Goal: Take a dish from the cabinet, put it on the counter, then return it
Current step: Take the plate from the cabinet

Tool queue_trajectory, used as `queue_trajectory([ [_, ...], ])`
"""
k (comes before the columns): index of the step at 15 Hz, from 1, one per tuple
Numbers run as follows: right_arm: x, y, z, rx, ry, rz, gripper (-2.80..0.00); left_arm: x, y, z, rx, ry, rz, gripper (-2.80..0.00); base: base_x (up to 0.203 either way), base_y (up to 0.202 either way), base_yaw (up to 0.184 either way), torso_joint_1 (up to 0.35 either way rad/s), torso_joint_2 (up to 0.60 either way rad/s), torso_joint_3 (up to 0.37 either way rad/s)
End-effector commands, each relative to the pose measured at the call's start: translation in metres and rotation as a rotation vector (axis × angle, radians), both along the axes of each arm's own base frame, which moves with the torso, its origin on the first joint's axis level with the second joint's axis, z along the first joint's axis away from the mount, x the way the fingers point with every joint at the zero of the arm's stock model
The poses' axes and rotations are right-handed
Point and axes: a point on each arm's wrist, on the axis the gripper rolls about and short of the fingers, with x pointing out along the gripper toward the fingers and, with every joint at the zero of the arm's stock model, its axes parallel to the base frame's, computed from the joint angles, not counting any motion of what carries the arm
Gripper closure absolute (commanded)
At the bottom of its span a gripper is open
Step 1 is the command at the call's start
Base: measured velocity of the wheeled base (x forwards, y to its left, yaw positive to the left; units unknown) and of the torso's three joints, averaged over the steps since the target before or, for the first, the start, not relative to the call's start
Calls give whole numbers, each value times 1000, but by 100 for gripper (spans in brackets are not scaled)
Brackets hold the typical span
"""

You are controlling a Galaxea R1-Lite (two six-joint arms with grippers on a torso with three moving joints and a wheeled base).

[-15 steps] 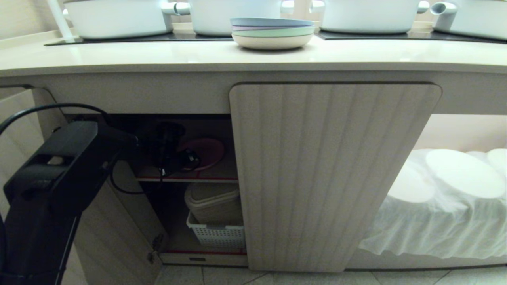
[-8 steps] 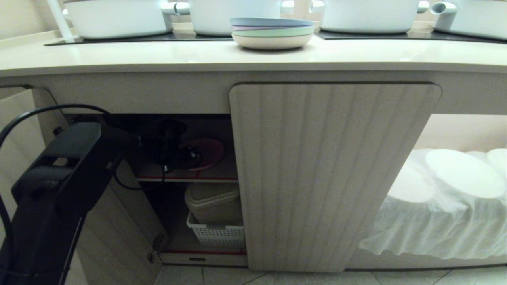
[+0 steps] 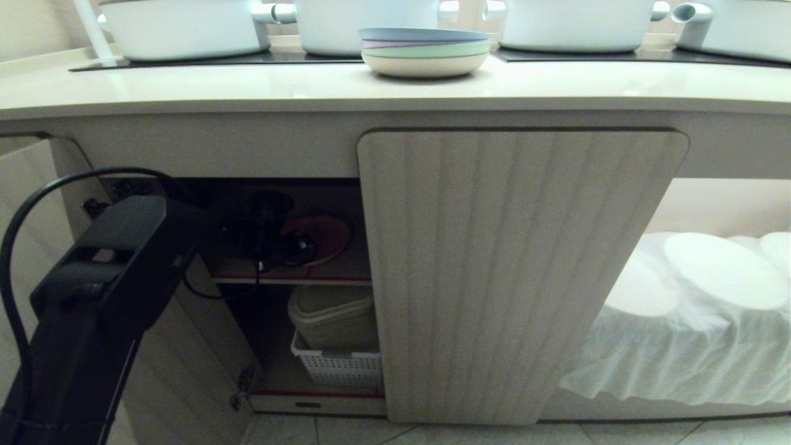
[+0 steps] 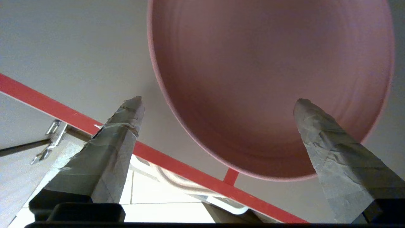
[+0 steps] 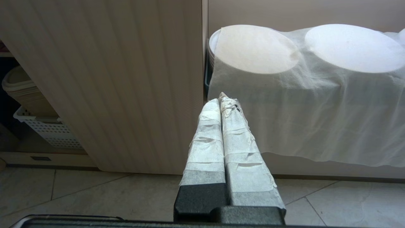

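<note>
The pink dish lies flat on the red-edged upper shelf inside the cabinet, whose left door stands open. My left gripper reaches into that opening and is open. In the left wrist view the dish fills the space ahead of the left gripper. One taped finger stands over the dish and the other over bare shelf beside its rim. Nothing is gripped. The counter runs above. My right gripper is shut and parked low before the closed fluted door.
A blue-topped stack of pastel plates and white pots sit on the counter. Below the shelf a beige container rests in a white basket. White-draped plates fill the right recess. The open door hangs left.
My left arm has eased slightly further into the cabinet opening. Its gripper stays open in front of the dish, which has not moved.
</note>
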Motion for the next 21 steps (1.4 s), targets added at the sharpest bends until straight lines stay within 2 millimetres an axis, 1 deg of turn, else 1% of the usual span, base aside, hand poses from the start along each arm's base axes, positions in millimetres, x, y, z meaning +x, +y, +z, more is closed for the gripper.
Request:
queue_trajectory([
  [1,0,0,0,0,0,0,0,2,0,-1,-3,-5,3,-280,0,0,0,0,0,0],
  [3,0,0,0,0,0,0,0,6,-1,1,-4,-22,4,-280,0,0,0,0,0,0],
  [4,0,0,0,0,0,0,0,8,-1,1,-4,-26,4,0,0,0,0,0,0,0],
  [8,0,0,0,0,0,0,0,10,-1,1,2,-36,10,0,0,0,0,0,0,0],
  [21,0,0,0,1,0,0,0,8,-1,-1,5,-22,14,0,0,0,0,0,0,0],
])
